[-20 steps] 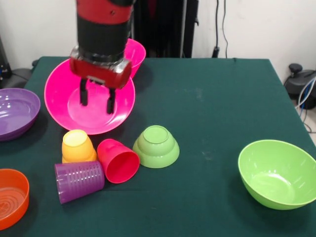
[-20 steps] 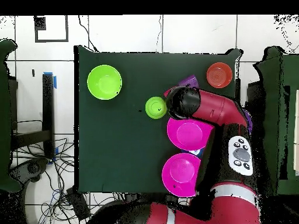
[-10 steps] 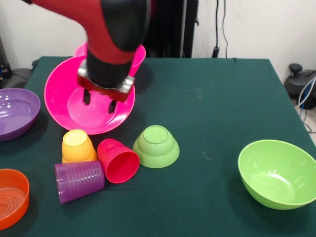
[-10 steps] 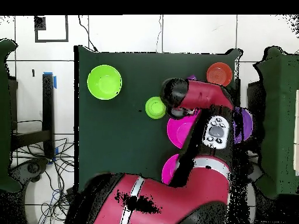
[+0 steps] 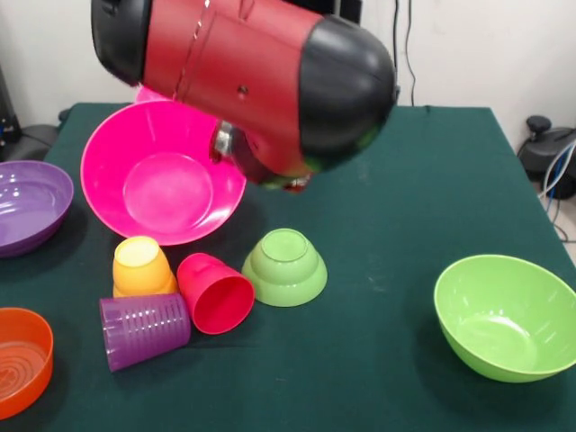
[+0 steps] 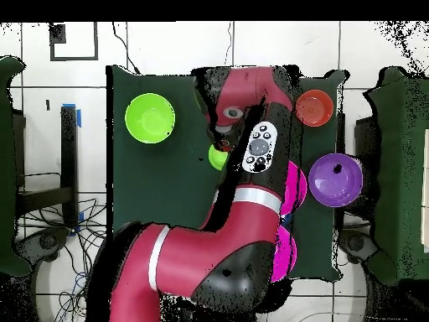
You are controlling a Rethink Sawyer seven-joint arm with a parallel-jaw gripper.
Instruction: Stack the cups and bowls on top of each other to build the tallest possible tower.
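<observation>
- Lying unstacked near the table's front-left corner in the front view: purple cup on its side, red cup on its side touching it, yellow-orange cup upside down just behind them.
- Small green bowl sits inverted just beside the red cup. Large hot pink bowl sits behind the cups, with a second hot pink bowl mostly hidden behind it. Wide purple bowl and shallow orange bowl are at the left edge, lime green bowl well apart on the right. Small blue bowl not seen.
- No tower started, judging by how things lie.
- Arm fills the upper middle of the front view, over the near pink bowl's right rim. Pincer hidden under the arm's bulk in both views; cannot tell whether spread or pressed together.
- Risk: the cups on their sides are round and touching, so a nudge to one would likely roll the other.
- Risk: a descent onto the inverted green bowl could push it into the red cup.
- Risk: a low arm sweep could clip the pink bowl's raised rim and shift both pink bowls.
- Risk: orange and purple bowls sit at the table's edge; a push outward could drop them.
</observation>
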